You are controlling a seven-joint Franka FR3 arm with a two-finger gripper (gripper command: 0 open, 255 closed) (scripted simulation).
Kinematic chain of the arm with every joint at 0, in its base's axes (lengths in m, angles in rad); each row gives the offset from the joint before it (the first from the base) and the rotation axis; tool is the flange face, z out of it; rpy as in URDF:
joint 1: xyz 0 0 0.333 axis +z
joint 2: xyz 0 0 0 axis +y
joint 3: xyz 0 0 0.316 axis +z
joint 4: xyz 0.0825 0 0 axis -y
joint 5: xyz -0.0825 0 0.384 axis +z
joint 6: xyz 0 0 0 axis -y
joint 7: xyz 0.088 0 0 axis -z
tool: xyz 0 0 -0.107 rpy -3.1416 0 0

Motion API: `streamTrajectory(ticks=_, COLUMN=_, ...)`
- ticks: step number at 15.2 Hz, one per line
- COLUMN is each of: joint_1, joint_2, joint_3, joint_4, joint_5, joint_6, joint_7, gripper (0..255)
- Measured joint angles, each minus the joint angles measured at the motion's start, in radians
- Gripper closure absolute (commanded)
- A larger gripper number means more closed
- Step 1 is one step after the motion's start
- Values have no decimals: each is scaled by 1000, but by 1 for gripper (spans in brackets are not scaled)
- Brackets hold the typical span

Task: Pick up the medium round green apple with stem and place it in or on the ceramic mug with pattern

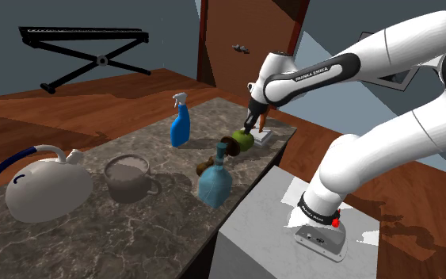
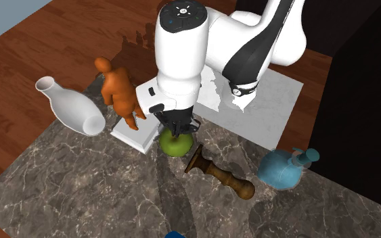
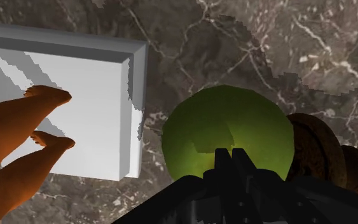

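Note:
The green apple [image 1: 242, 140] [image 2: 176, 143] [image 3: 193, 137] sits on the marble counter [image 1: 134, 238] beside a white block. My black gripper [image 1: 250, 125] [image 2: 177, 130] [image 3: 233, 156] comes straight down on the apple's top, its fingers drawn close together and clasping it at the stem end. The stem itself is hidden by the fingers. The grey mug [image 1: 126, 176] stands upright farther along the counter, toward the shoulder view's left, well apart from the gripper.
A brown pepper mill [image 2: 222, 176] [image 3: 323, 153] lies right beside the apple. An orange figure [image 2: 118, 91] stands on the white block [image 2: 138, 132] [image 3: 63, 102]. A blue flask [image 1: 215, 178], blue spray bottle [image 1: 181, 123], white vase [image 2: 70, 108] and white rounded vessel [image 1: 47, 186] share the counter.

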State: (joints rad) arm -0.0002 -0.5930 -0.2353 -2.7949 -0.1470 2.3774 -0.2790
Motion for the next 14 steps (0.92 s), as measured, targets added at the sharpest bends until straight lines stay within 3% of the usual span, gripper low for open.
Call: streamTrajectory(ticks=14, joint_1=3, joint_2=-92, joint_3=24, joint_4=127, joint_5=15, joint_6=-218, joint_7=0, gripper=255)
